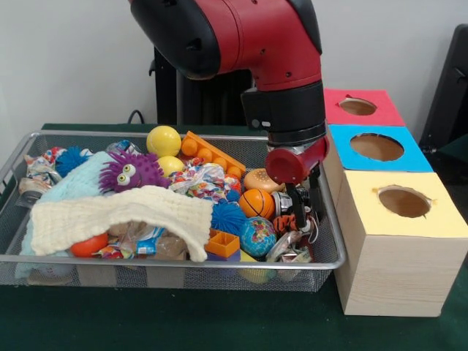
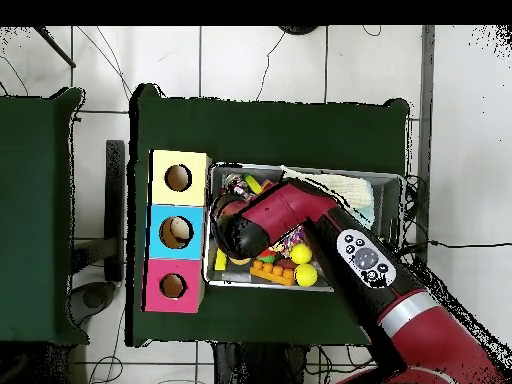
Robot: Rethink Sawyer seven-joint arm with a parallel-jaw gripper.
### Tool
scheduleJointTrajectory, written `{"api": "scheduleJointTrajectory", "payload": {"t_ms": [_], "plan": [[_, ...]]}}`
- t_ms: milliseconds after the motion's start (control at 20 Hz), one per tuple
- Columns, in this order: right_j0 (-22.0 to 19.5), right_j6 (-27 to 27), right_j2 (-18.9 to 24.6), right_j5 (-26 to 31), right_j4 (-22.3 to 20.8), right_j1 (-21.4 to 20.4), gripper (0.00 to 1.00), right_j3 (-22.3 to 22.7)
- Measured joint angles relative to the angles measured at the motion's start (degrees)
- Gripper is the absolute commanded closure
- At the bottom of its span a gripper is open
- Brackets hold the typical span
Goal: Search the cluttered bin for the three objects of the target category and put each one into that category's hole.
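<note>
The wire mesh bin (image 1: 175,262) holds a heap of toys; it also shows in the overhead view (image 2: 392,180). My gripper (image 1: 303,210) hangs low inside the bin's right end, next to the boxes. An orange black-striped plush tiger (image 1: 285,222) lies just left of the gripper tips, partly hidden by them. I cannot make out the duck or the bear in the clutter. The red box's round hole (image 1: 357,107) is the farthest of the three; in the overhead view the hole (image 2: 173,286) is left of the bin. There my arm hides the gripper.
A blue box (image 1: 409,153) and a yellow box (image 1: 439,219) stand in line with the red one. In the bin are a purple spiky ball with eyes (image 1: 131,172), a yellow ball (image 1: 163,140), a small basketball (image 1: 257,204), a globe ball (image 1: 257,236) and a cream knitted cloth (image 1: 124,216).
</note>
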Motion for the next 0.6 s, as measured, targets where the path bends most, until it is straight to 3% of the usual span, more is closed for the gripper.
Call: {"api": "scheduleJointTrajectory", "payload": {"t_ms": [600], "plan": [[0.0,0.0,-0.1,1.0,0.4,3.6,0.00,0.0]]}}
